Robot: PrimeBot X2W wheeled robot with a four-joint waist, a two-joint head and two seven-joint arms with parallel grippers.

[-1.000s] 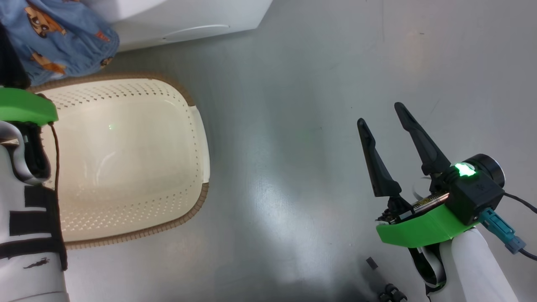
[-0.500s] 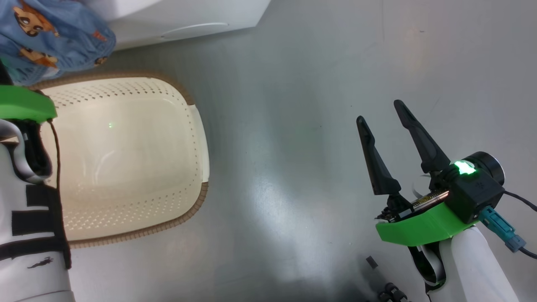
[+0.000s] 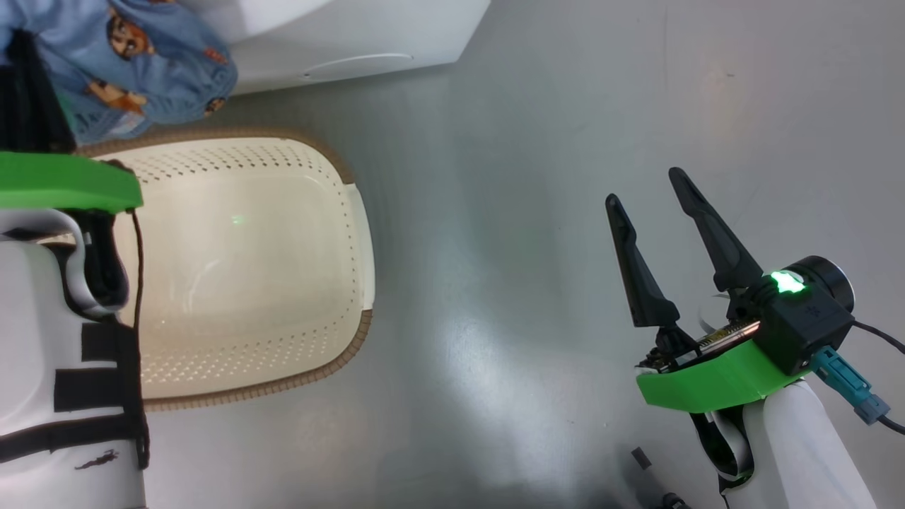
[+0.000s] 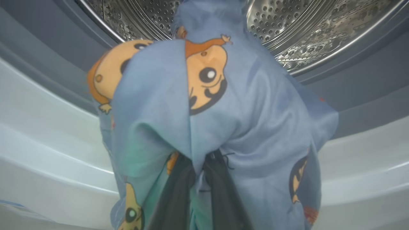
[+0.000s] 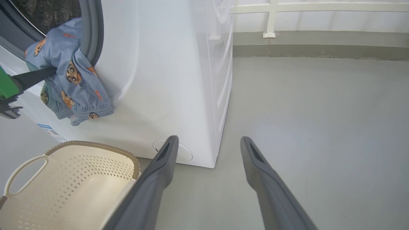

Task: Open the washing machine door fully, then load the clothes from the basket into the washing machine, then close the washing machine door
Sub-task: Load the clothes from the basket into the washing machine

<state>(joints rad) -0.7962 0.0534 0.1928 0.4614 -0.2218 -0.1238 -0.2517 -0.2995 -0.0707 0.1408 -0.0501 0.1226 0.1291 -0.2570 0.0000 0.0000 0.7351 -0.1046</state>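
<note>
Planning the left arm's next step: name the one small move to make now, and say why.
Probably push the left claw forward into the drum: it is pinched shut on the blue garment, much of which hangs outside the grey seal.

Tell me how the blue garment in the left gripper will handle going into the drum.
Likely very floppy: the garment drapes in loose folds over the left gripper. Probably light, since a narrow pinch holds it. Its hanging hem may snag on the seal before reaching the drum.
</note>
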